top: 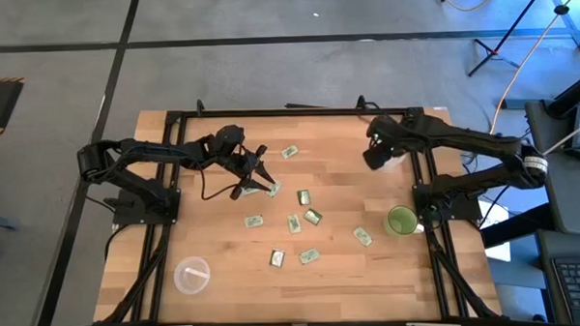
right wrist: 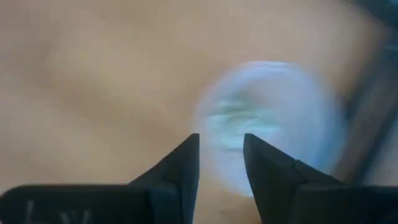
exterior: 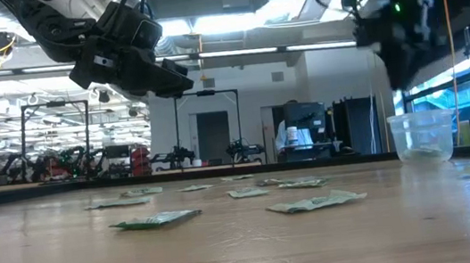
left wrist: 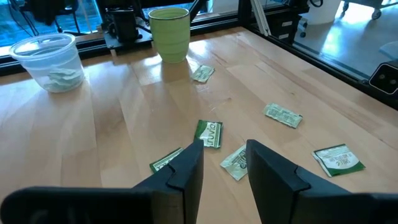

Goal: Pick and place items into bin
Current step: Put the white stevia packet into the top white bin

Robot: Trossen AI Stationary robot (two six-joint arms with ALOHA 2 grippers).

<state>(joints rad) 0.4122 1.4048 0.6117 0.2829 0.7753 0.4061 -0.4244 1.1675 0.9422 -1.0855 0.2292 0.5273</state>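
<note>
Several small pale green and white packets (top: 304,196) lie flat and scattered over the middle of the wooden table, and show again in the left wrist view (left wrist: 208,134). A clear plastic cup (left wrist: 50,59) with packets inside stands near the table's right edge (exterior: 421,135). My left gripper (top: 257,174) hangs open above the left end of the scatter, and its fingers (left wrist: 224,149) hold nothing. My right gripper (top: 375,158) is open and empty, hovering over the clear cup (right wrist: 267,124).
A green cup (top: 401,220) stands near the table's right edge, nearer than the clear cup. A clear round lid or shallow dish (top: 192,275) lies near the table's near left corner. A black frame (top: 269,112) runs around the table. Bare wood shows along the near edge.
</note>
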